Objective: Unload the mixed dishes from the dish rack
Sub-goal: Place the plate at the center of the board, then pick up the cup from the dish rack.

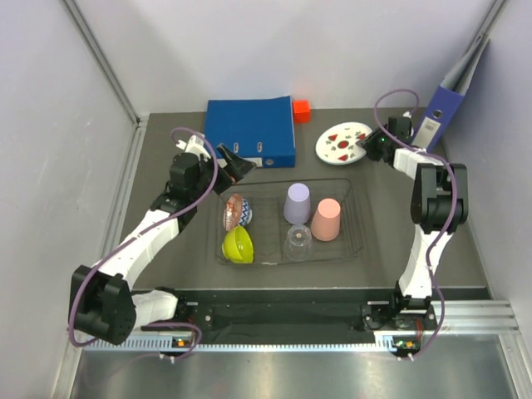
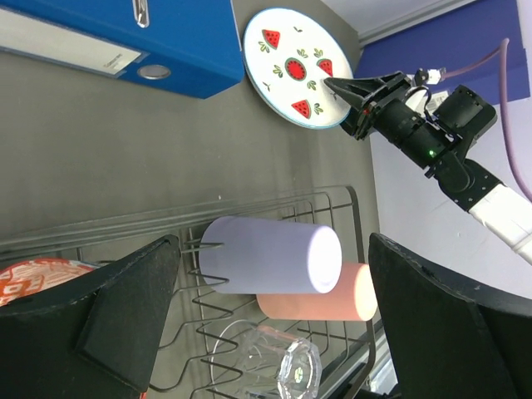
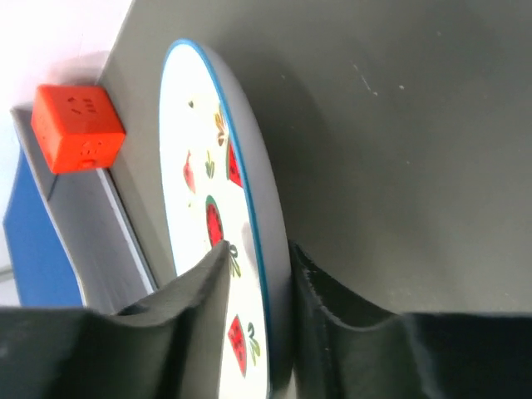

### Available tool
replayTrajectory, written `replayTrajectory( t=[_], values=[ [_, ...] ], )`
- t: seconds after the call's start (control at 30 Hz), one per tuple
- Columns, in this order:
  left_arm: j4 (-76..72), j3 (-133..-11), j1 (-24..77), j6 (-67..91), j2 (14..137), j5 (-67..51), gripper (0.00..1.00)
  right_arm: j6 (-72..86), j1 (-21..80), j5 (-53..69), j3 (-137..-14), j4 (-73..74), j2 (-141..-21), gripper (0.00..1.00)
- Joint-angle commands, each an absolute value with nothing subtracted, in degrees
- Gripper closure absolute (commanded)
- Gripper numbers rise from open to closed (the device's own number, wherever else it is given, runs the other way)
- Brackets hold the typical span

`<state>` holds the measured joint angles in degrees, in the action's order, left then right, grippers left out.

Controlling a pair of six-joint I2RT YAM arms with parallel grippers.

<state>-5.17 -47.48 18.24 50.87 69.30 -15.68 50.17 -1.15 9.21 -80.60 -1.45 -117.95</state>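
The white plate (image 1: 342, 143) (image 2: 291, 66) (image 3: 199, 166) with red marks lies on the table behind the dish rack (image 1: 353, 195) (image 2: 332, 199). My right gripper (image 1: 366, 148) (image 2: 332, 87) (image 3: 258, 245) straddles its near rim, jaws slightly parted, one finger over the face and one under. In the rack stand a lilac cup (image 1: 297, 202) (image 2: 266, 253), a salmon-pink cup (image 1: 327, 219) (image 2: 332, 295), a clear tumbler (image 1: 298, 241) (image 2: 283, 366), a lime-yellow bowl (image 1: 238, 244) and a patterned bowl (image 1: 237, 210) (image 2: 37, 274). My left gripper (image 1: 237, 162) (image 2: 273, 241) hovers wide open over the rack's back left, empty.
A blue binder (image 1: 249, 131) (image 2: 108, 41) lies flat behind the rack, with a small orange-red cube (image 1: 301, 108) (image 3: 76, 126) at its right end. Another blue binder (image 1: 445, 100) leans on the right wall beside the right arm. White walls close both sides.
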Motion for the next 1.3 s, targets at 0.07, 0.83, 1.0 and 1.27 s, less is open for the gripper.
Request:
replayTrajectory(
  t=[0.07,0.83,1.0,1.27],
  values=[
    [-7.4,-46.1,18.0,50.8,69.0,-17.0,0.01,49.7,-0.4,9.8,-78.2,-3.6,-114.7,0.53],
    [-3.3,-46.0,18.0,47.3,68.2,-14.7,0.01,49.6,-0.5,2.9,-64.1,6.0,-99.3,0.20],
    [-0.5,-48.3,18.0,44.6,66.8,-11.3,0.01,50.3,1.9,6.2,-57.0,-2.0,-87.8,0.19],
    [12.7,-54.7,18.0,45.3,69.2,-1.1,0.01,38.6,14.4,0.4,-63.5,5.1,-74.5,0.00]
  ],
)
